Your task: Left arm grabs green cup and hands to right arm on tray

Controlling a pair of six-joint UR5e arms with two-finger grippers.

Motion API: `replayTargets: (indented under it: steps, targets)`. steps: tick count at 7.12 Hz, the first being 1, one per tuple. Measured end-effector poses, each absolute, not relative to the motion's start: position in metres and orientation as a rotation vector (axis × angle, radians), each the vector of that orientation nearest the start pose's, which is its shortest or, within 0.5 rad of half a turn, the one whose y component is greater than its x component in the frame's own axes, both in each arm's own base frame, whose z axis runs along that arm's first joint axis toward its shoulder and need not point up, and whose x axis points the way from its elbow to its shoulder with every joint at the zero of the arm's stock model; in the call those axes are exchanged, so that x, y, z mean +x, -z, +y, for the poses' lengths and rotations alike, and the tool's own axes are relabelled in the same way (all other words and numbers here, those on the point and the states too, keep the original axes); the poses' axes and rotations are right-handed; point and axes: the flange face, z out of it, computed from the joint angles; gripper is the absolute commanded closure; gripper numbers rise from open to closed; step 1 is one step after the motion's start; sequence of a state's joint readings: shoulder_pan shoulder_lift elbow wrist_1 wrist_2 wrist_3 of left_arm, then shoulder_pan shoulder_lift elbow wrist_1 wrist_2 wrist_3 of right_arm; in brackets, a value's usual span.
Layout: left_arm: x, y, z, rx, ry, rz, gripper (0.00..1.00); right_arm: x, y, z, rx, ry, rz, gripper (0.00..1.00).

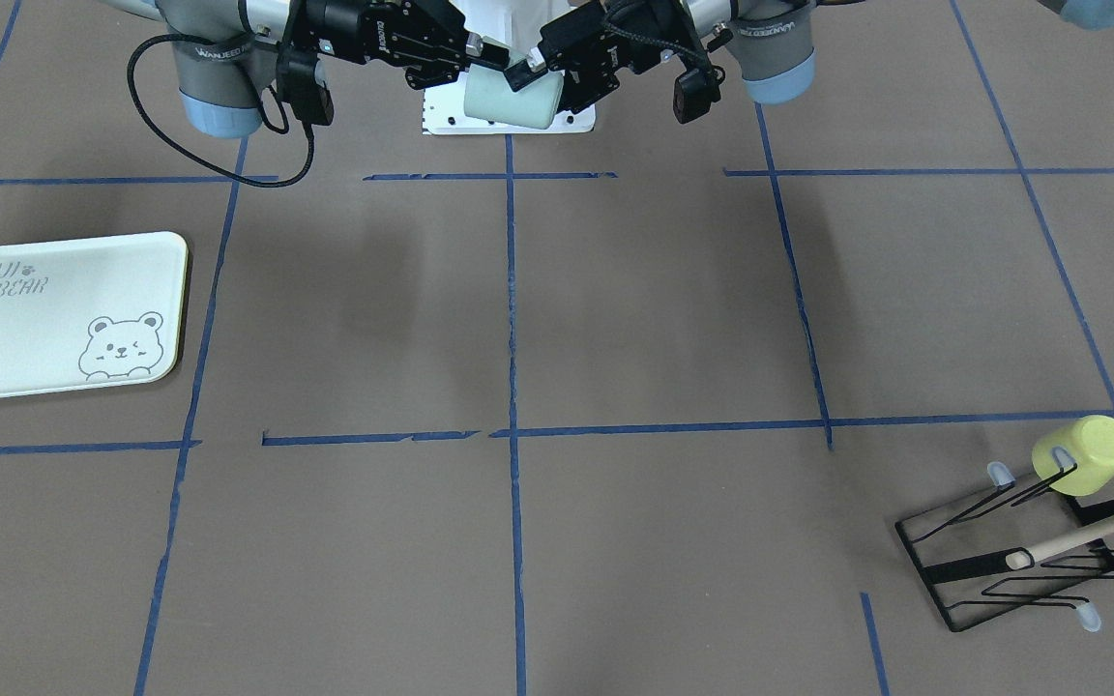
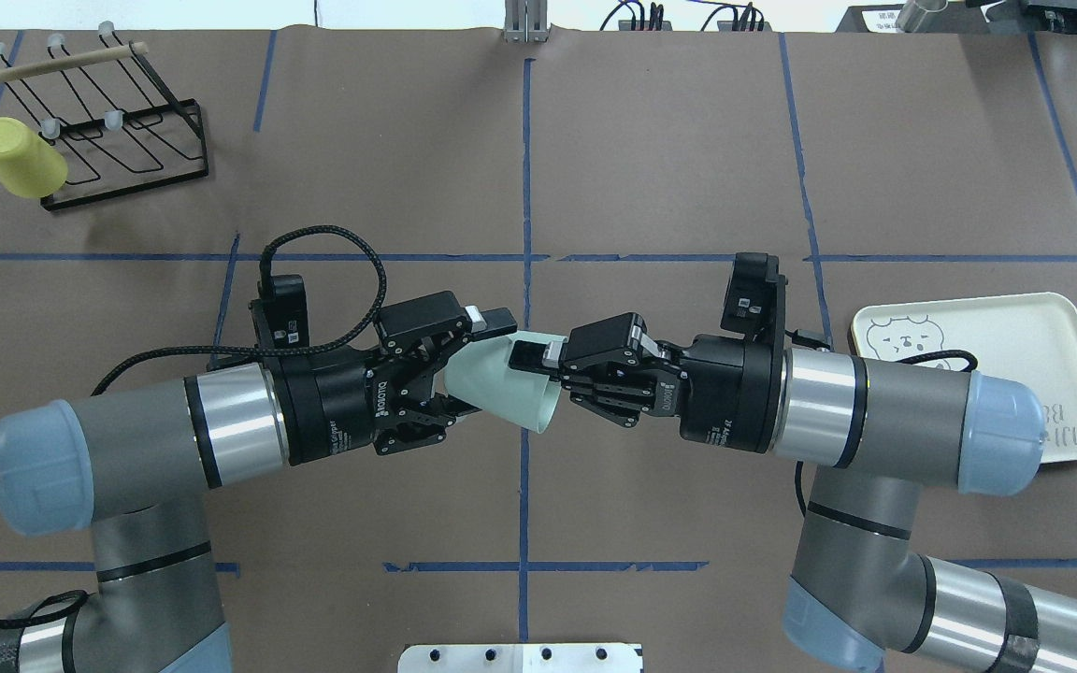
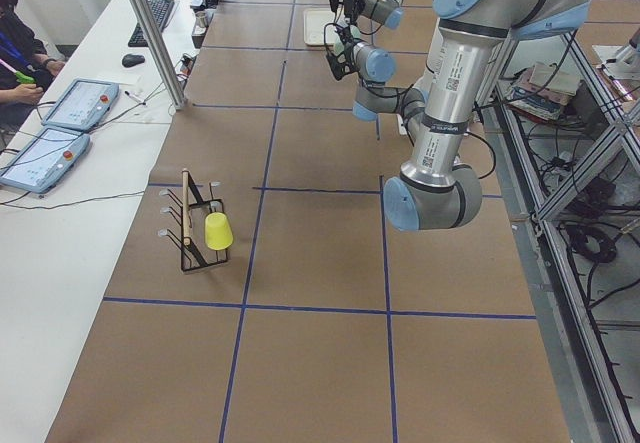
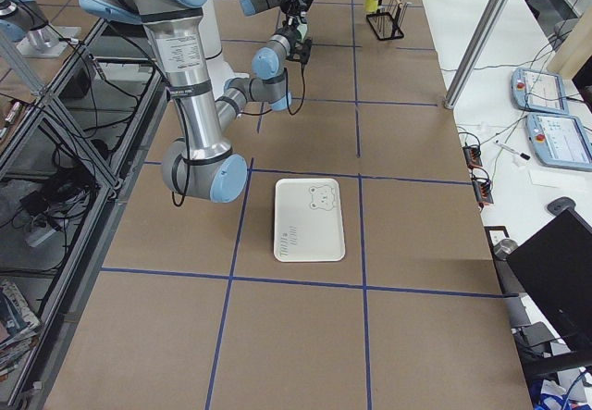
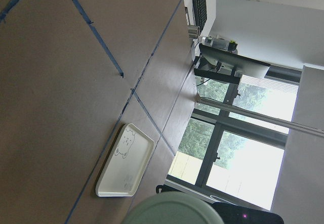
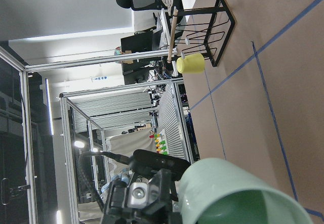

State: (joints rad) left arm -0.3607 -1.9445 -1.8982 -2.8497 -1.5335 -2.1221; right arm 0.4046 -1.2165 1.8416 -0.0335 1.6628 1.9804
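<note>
The green cup point(image 2: 501, 383) is held on its side in the air by my right gripper, over the table's middle near the robot base. My left gripper point(image 2: 475, 366) is open around its closed bottom end. My right gripper point(image 2: 538, 376) is shut on the wall at the open rim, with one finger point(image 2: 531, 354) lying on the outside. The front view shows the cup point(image 1: 509, 100) between the left gripper point(image 1: 536, 79) and the right gripper point(image 1: 491, 60). The cup fills the bottom of the left wrist view point(image 5: 172, 210) and the right wrist view point(image 6: 228, 193). The tray point(image 2: 1015, 346) lies flat to the right and holds nothing.
A yellow-green cup point(image 2: 20, 159) hangs on a black wire rack point(image 2: 127, 140) at the far left corner. The tray also shows in the front view point(image 1: 54, 309). A white base plate point(image 2: 520, 657) sits at the near edge. Blue tape lines cross the brown table.
</note>
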Motion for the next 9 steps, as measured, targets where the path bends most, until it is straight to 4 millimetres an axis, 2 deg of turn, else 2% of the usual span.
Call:
replayTargets:
  steps: [5, 7, 9]
  targets:
    - [0.421, -0.177, -0.316, -0.145, 0.637, 2.02, 0.0, -0.401, -0.194, -0.305, -0.064, -0.359, -2.19, 1.0]
    - [0.413, -0.181, -0.333, -0.106, 0.662, 2.017, 0.0, -0.398, -0.196, -0.304, -0.067, -0.358, -2.191, 1.0]
    - [0.406, -0.197, -0.366, -0.038, 0.717, 1.984, 0.0, -0.395, -0.205, -0.303, -0.067, -0.36, -2.17, 1.0]
